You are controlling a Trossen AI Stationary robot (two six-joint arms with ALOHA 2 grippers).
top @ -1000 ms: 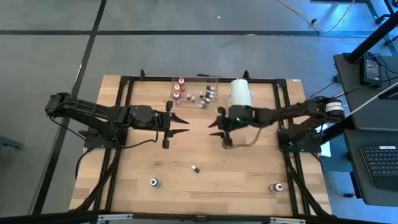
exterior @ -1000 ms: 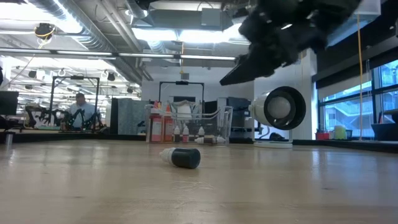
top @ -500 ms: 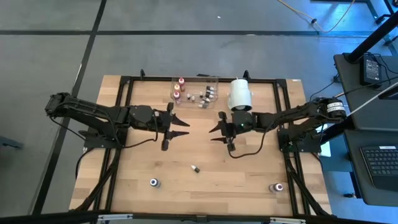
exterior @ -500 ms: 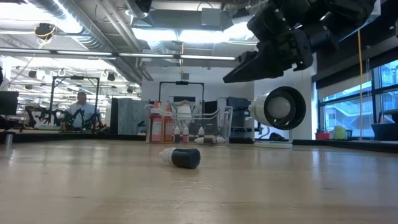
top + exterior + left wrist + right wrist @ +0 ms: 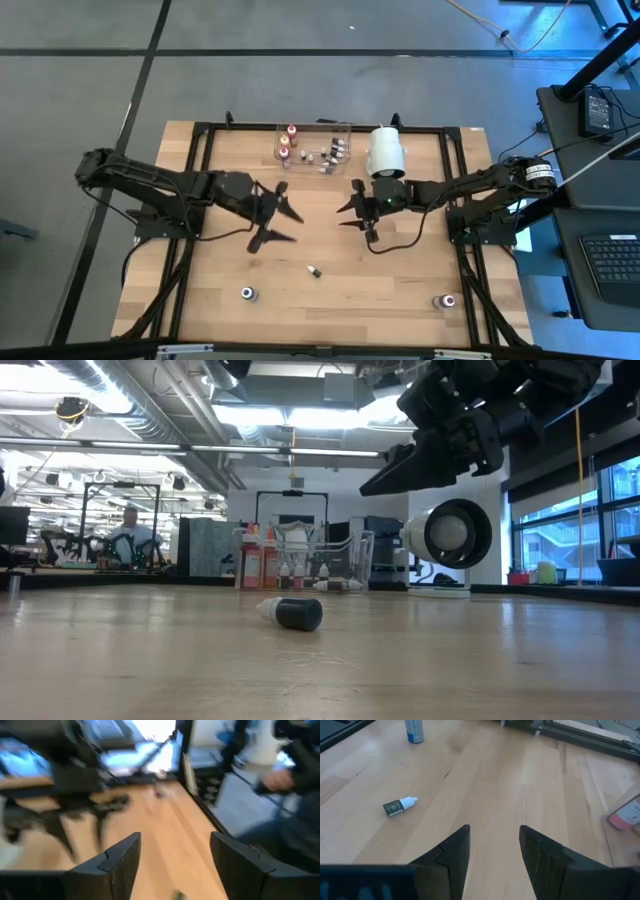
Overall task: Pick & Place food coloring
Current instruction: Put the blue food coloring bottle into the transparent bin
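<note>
A small dark food-coloring bottle with a white tip [image 5: 314, 271] lies on its side on the wooden tabletop [image 5: 330, 240], toward the near edge. Left hand [image 5: 283, 225] and right hand [image 5: 346, 214] hover above mid-tabletop, fingers spread, empty.

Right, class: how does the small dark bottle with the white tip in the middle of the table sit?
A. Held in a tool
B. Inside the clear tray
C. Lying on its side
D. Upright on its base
C: the bottle lies flat on the bare table, apart from both tools.
</note>
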